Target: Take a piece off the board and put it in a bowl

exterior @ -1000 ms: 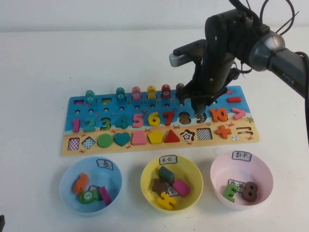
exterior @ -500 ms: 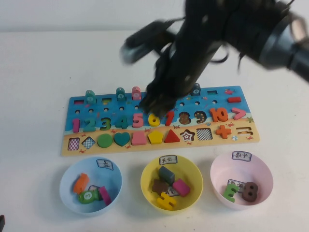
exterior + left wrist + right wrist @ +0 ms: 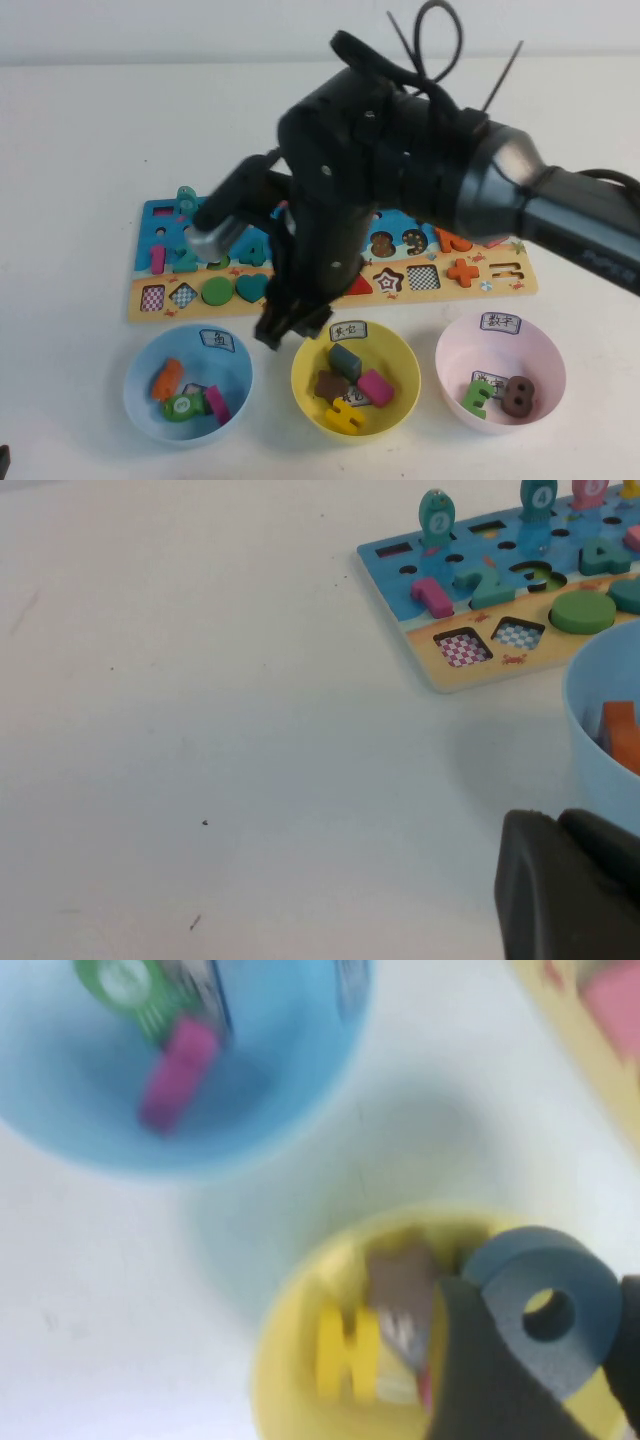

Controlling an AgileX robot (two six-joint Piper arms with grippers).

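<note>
- The board [image 3: 500,283] lies across the middle of the high view, its 9 slot looking empty.
- The pink bowl [image 3: 545,350], lower right, already holds a green and a brown piece.
- The right gripper [image 3: 290,322] hangs lower centre, between the blue bowl [image 3: 140,375] and the yellow bowl [image 3: 400,360], clamped on the grey-blue 9 [image 3: 545,1305], presumably carrying it.
- The left gripper [image 3: 570,890] sits parked at lower left; its jaw state can't be told.

The right gripper [image 3: 290,325] has swung off the board [image 3: 500,285] to beside the yellow bowl [image 3: 308,395], carrying the 9 [image 3: 545,1305].
</note>
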